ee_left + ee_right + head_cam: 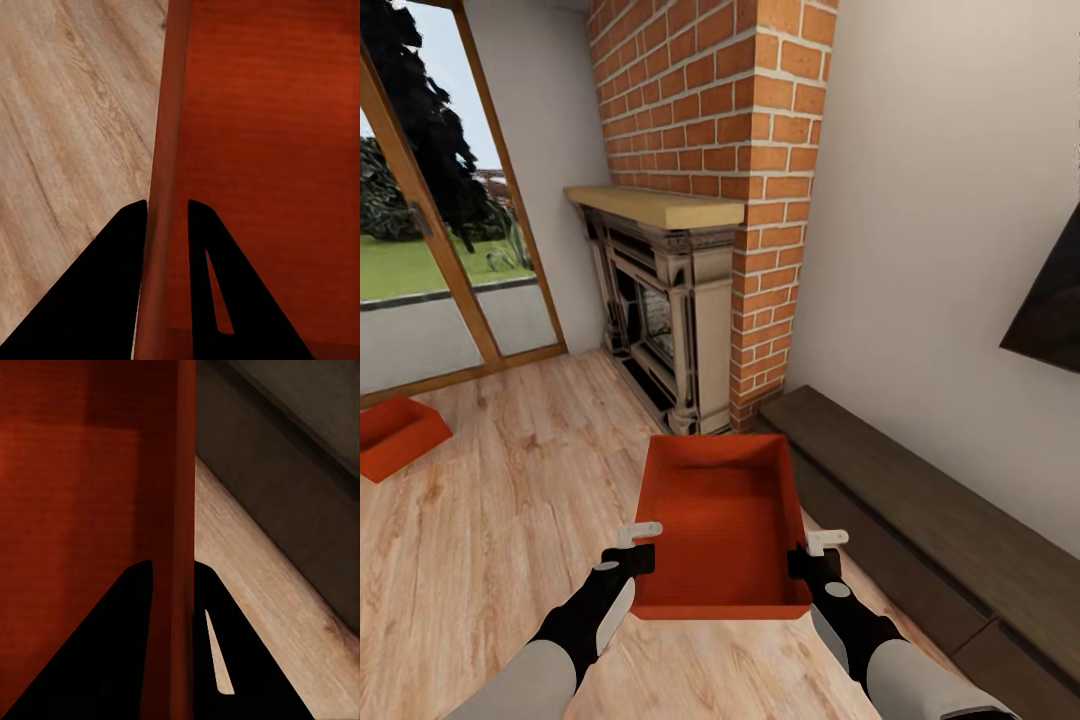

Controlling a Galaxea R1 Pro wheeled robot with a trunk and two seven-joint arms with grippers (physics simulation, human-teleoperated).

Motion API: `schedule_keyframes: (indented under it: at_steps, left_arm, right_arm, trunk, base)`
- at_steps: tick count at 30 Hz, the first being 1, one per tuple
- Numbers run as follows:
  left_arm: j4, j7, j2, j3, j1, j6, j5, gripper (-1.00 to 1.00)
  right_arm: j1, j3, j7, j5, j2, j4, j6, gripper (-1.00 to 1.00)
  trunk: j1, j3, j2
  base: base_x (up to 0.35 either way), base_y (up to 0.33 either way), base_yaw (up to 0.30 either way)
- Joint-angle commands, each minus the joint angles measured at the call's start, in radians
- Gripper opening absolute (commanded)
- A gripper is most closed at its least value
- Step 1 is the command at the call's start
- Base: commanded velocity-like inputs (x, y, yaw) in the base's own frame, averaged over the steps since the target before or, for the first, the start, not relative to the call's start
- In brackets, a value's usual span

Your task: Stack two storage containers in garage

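You are holding one storage container (725, 520) above the wood-plank floor (510, 500) before the brick fireplace (690, 300), the left gripper (643, 545) pinching its left wall and the right gripper (812, 552) pinching its right wall (each pair of jaws narrowed onto thin rim). It is looking rigid and probably light, though smooth; opposite walls are suiting it. The second container (395, 435) is lying well apart, partly cut off.
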Motion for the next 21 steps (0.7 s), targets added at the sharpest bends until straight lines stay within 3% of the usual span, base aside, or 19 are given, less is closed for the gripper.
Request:
schedule_keyframes:
  at_steps: [1,21]
  left_arm:
    - [-0.013,0.014,0.000,-0.003,-0.001,0.006,-0.002,-1.00]
    - [-0.013,0.014,0.000,-0.004,-0.001,0.006,-0.002,-1.00]
  right_arm:
    - [0.000,-0.005,-0.007,-0.011,0.000,0.005,-0.003,-1.00]
    - [0.000,-0.005,-0.007,-0.011,0.000,0.005,-0.003,-1.00]
  trunk:
    - [0.000,0.000,-0.001]
    - [0.000,0.031,-0.001]
  base:
    - [0.000,0.000,0.000]
    - [0.000,0.000,0.000]
